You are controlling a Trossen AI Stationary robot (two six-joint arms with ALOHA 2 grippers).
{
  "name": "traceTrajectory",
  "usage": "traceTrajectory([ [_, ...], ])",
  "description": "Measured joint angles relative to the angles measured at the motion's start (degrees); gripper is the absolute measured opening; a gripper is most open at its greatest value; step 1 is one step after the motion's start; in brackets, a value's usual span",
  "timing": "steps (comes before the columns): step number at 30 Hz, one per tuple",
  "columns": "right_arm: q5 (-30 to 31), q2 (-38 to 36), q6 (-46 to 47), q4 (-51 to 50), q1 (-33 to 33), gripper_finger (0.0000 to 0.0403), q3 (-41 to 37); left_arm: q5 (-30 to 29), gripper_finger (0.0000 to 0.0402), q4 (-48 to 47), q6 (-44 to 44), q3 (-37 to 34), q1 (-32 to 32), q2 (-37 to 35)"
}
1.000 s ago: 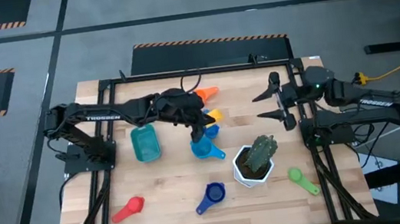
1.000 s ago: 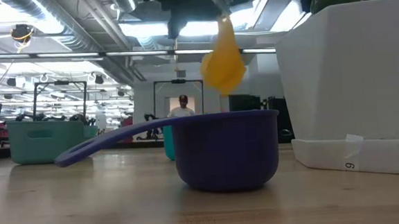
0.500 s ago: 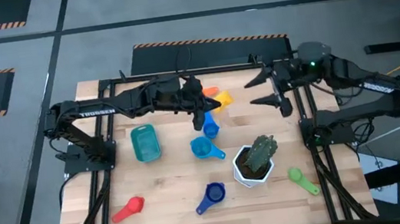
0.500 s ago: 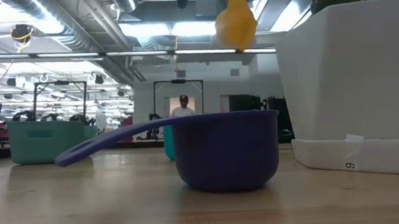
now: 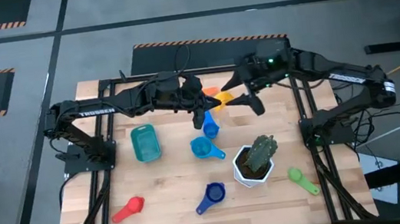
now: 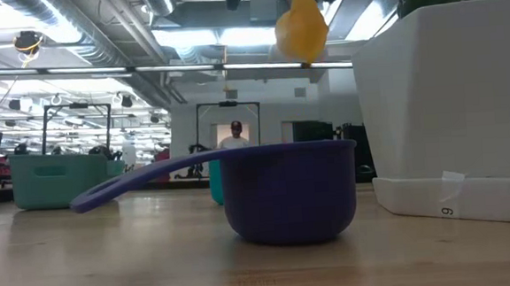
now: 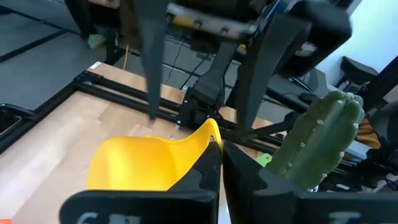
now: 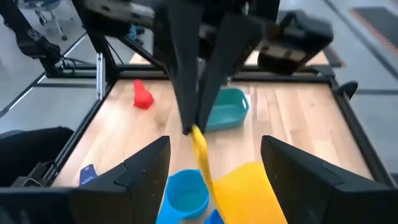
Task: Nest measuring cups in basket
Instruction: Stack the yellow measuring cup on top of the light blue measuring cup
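A yellow measuring cup (image 5: 219,102) hangs high over the table's far middle, with my left gripper (image 5: 204,105) shut on its handle. My right gripper (image 5: 235,96) stands open just to the cup's right and points at it; in the right wrist view the bowl (image 8: 245,186) shows between its two fingers, untouched. On the table rest an orange cup (image 5: 210,92), a blue cup (image 5: 210,128), a light blue cup (image 5: 205,148), a dark blue cup (image 5: 212,195), a red cup (image 5: 129,209) and a green cup (image 5: 302,178). The teal basket (image 5: 145,144) stands left of centre. My left gripper pinches the free end of the yellow cup's handle (image 8: 195,134) between its two fingers (image 8: 186,81). The fingers come nearly level from the table's left, across the hanging handle. The cup is lifted clear, its bowl (image 7: 143,165) on the side toward my right arm.
A white pot (image 5: 254,168) with a cactus stands right of centre, close to the blue cups. Black frame rails (image 5: 302,122) run along the table's edges. Bare wood lies between the basket and the red cup.
My left gripper has risen with the yellow cup, lifting it higher above the blue cups, and then kept still. My right gripper, still open, has risen and swung from the table's right side toward the left, up to the yellow cup.
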Motion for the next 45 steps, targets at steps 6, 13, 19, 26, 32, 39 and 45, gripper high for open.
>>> traceTrajectory([
  [6, 0.0, 2.4, -2.5, -1.2, 0.0, 0.0255, 0.0, 0.0, 0.0001, 0.0, 0.0, 0.0, 0.0, 0.0],
  [13, -0.1, 2.9, -2.5, -1.2, 0.0, 0.0206, 0.0, 0.0, 0.0001, 0.0, 0.0, 0.0, 0.0, 0.0],
  [19, -0.2, 2.9, -2.5, -1.2, 0.0, 0.0107, 0.0, -0.4, 0.0001, -0.1, 0.1, 0.0, 0.0, 0.0],
  [26, -0.5, 2.9, -2.5, -1.1, 0.1, 0.0026, 0.0, -2.4, 0.0015, -0.1, 3.0, 0.0, 0.1, 0.0],
  [32, -0.1, 2.9, -2.4, 0.0, 0.0, 0.0012, 0.0, -2.6, 0.0049, 0.2, 4.7, 0.0, 0.1, 0.0],
  [39, 5.1, 2.5, -2.3, 0.0, 0.0, 0.0007, 0.0, -9.8, 0.0100, 0.1, 14.7, 0.0, 0.0, 0.0],
  [45, 19.9, 0.0, -2.3, 0.3, 0.0, 0.0008, 0.0, -28.0, 0.0117, 0.0, 26.6, 0.0, 0.0, 0.0],
])
